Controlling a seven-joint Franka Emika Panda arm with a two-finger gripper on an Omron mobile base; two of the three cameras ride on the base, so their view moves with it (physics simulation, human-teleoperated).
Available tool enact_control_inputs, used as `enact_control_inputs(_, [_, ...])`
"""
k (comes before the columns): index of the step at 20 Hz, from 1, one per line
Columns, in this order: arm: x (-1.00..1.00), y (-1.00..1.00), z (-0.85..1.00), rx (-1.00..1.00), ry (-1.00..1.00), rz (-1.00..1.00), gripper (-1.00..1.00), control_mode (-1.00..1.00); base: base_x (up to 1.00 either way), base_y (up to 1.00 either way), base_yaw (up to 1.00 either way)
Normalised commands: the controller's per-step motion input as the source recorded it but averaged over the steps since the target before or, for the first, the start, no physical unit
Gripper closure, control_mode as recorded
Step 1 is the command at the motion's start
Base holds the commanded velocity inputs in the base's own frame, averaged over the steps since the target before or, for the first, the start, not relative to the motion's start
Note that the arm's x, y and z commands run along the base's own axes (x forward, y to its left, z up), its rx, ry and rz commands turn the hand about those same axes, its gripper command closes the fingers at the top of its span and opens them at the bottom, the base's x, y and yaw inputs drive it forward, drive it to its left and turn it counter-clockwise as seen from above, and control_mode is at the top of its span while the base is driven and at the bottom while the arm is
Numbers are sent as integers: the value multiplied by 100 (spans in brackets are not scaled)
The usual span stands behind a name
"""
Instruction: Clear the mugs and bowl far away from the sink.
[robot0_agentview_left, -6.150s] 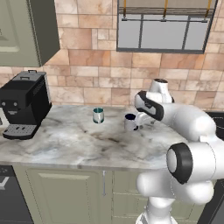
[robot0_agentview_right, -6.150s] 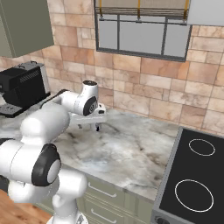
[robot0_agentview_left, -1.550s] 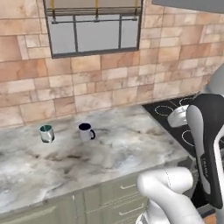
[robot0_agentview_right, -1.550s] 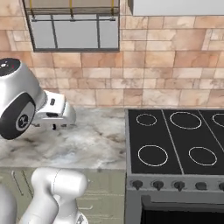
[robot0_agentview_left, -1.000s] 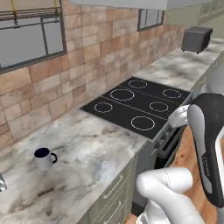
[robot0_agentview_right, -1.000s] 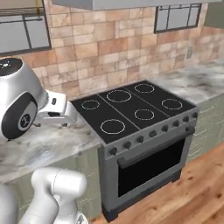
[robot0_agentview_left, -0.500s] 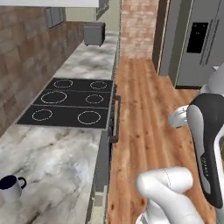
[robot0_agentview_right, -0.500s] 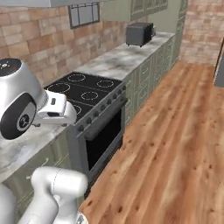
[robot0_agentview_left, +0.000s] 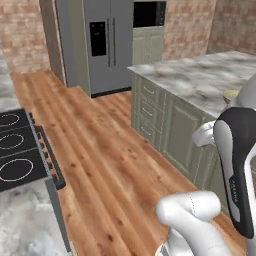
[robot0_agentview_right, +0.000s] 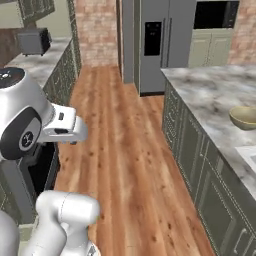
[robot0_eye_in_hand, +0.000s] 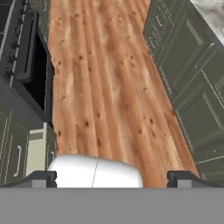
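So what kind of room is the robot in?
It's a kitchen. There's a tall grey double-door fridge at the far end, a black stovetop with ring burners on one side, and a yellowish-tan round bowl sitting on a marble-topped counter with green cabinets.

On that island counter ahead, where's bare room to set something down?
The marble island counter is bare from its near corner toward the fridge and back wall. It gets crowded only at the near right end, where the bowl sits just beyond the white sink edge.
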Motion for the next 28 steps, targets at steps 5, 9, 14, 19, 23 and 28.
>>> enact_control_inputs(5, [0, 0, 0, 0, 0, 0, -100, 100, 42, -10, -53])
enact_control_inputs(9, [0, 0, 0, 0, 0, 0, -100, 100, 43, -26, -27])
enact_control_inputs(14, [0, 0, 0, 0, 0, 0, -100, 100, 73, -8, -22])
enact_control_inputs(19, [0, 0, 0, 0, 0, 0, -100, 100, 100, 0, -11])
enact_control_inputs(23, [0, 0, 0, 0, 0, 0, -100, 100, 100, 5, -15])
enact_control_inputs(28, [0, 0, 0, 0, 0, 0, -100, 100, 100, 14, -28])
